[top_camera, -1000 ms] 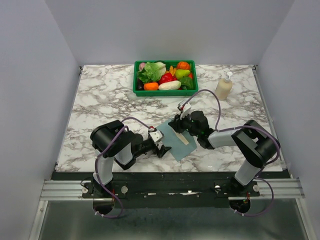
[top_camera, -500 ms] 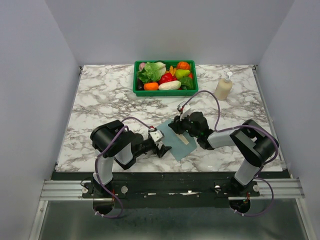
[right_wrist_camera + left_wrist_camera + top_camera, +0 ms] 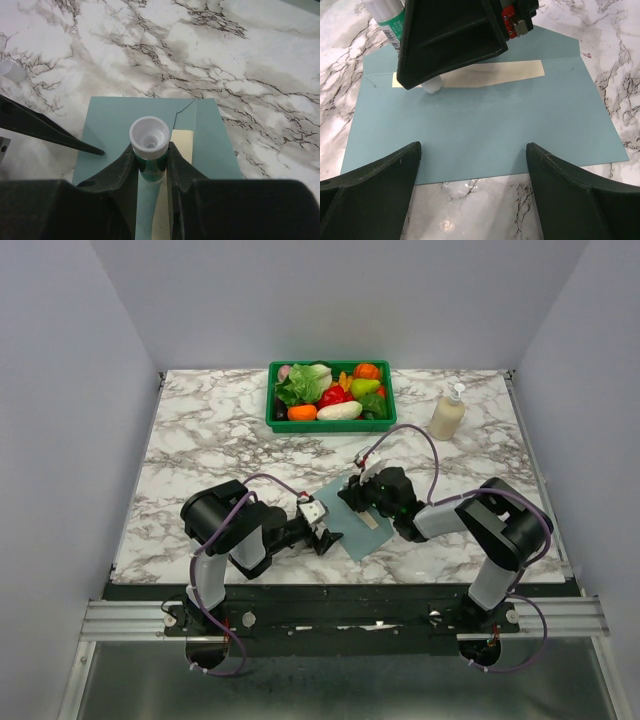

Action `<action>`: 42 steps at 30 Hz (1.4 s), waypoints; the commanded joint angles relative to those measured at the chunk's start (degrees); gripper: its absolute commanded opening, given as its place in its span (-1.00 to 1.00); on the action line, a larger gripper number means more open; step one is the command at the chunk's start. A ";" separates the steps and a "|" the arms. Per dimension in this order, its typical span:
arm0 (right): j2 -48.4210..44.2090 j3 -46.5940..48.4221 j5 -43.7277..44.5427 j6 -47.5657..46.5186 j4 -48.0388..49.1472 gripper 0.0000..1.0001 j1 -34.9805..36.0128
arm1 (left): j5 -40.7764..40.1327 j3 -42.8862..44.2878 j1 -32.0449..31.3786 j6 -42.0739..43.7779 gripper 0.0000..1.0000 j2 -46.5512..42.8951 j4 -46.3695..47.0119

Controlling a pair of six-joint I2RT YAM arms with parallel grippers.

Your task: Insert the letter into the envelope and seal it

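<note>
R hand [image 3: 150,156] pinches glue stick [image 3: 149,136], tip at envelope [image 3: 485,135] by letter [image 3: 505,74]; L hand [image 3: 472,148] spread.

- The envelope [image 3: 350,530] lies flat on the table [image 3: 200,440], near the front edge, between the two arms.
- The letter [image 3: 505,72] is tucked inside the envelope, with one strip showing along the flap's fold.
- The left gripper [image 3: 473,147] sits low at the envelope's near-left edge, its fingers spread wide.
- The right gripper [image 3: 150,150] stands over the envelope's far part with a glue stick [image 3: 149,134] between its fingers, the tip down at the strip's edge.
- A small cap [image 3: 10,71] lies on the table beyond the envelope.
- A basket of vegetables [image 3: 330,424] sits at the back centre, with a pump bottle [image 3: 447,413] to its right.
</note>
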 commanded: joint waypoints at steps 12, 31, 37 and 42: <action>3.40 1.00 3.86 -2.35 -0.82 -0.99 2.35 | -2.50 -0.72 0.30 0.68 0.90 1.81 -1.25; 1.99 -1.37 14.32 1.43 -3.98 -0.99 4.46 | -2.42 -0.72 0.30 0.33 0.90 1.55 -1.16; 0.76 -2.43 13.89 1.26 -4.33 -0.99 4.46 | -2.59 -0.64 0.30 0.33 0.90 1.72 -1.07; -0.82 -4.80 13.10 2.66 -3.55 -0.99 4.46 | -2.77 -0.55 0.30 0.24 0.90 1.73 -1.25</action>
